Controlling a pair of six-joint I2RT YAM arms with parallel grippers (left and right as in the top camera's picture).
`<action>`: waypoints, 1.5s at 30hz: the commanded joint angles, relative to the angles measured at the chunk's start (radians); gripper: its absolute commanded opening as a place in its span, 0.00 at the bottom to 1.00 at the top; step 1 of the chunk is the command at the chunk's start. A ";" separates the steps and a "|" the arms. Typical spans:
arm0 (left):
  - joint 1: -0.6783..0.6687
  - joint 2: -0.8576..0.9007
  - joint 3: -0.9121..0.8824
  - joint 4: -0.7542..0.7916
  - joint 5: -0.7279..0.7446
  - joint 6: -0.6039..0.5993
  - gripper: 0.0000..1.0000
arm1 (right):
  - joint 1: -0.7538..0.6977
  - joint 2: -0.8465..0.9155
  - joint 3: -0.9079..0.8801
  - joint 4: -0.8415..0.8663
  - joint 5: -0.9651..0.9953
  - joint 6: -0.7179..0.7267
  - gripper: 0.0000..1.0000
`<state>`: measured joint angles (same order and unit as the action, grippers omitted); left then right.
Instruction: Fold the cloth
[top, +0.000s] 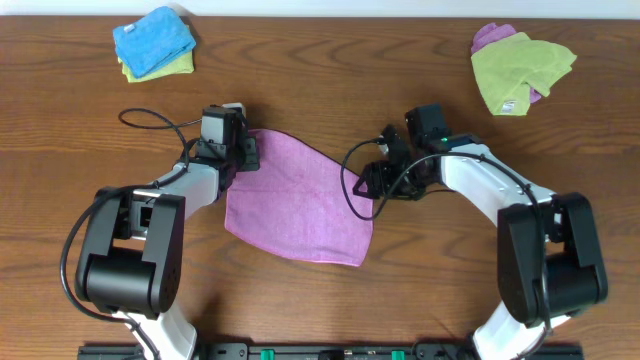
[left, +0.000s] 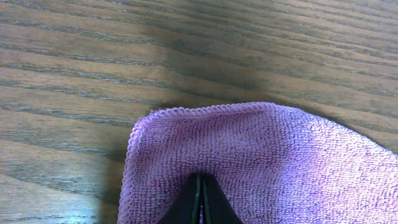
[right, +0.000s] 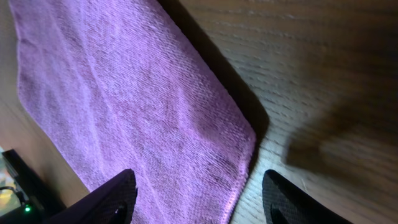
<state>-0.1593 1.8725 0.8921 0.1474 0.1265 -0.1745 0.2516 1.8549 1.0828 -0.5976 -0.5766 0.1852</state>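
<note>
1. Your left gripper (top: 243, 152) reaches in low, fingers pinched together on the far-left corner of the cloth (top: 300, 205)
2. Your right gripper (top: 374, 186) hovers at the cloth's right edge, fingers apart
3. The cloth lies flat on the table (top: 420, 290) between both arms, long axis far-left to near-right

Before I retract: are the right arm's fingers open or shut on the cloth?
Open. The right fingers stand wide apart; the cloth lies flat beneath them, unpinched.
</note>
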 joint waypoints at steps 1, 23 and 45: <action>0.002 0.019 0.003 -0.016 -0.021 0.017 0.06 | -0.003 0.042 -0.004 0.008 -0.039 -0.018 0.66; 0.002 0.019 0.003 -0.016 -0.021 0.017 0.06 | 0.005 0.151 -0.004 0.414 -0.321 0.193 0.67; 0.002 0.019 0.003 -0.016 -0.022 0.017 0.06 | -0.031 0.109 -0.002 0.196 -0.203 0.097 0.51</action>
<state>-0.1593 1.8725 0.8925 0.1467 0.1261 -0.1745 0.2340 1.9957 1.0794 -0.3645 -0.8703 0.3542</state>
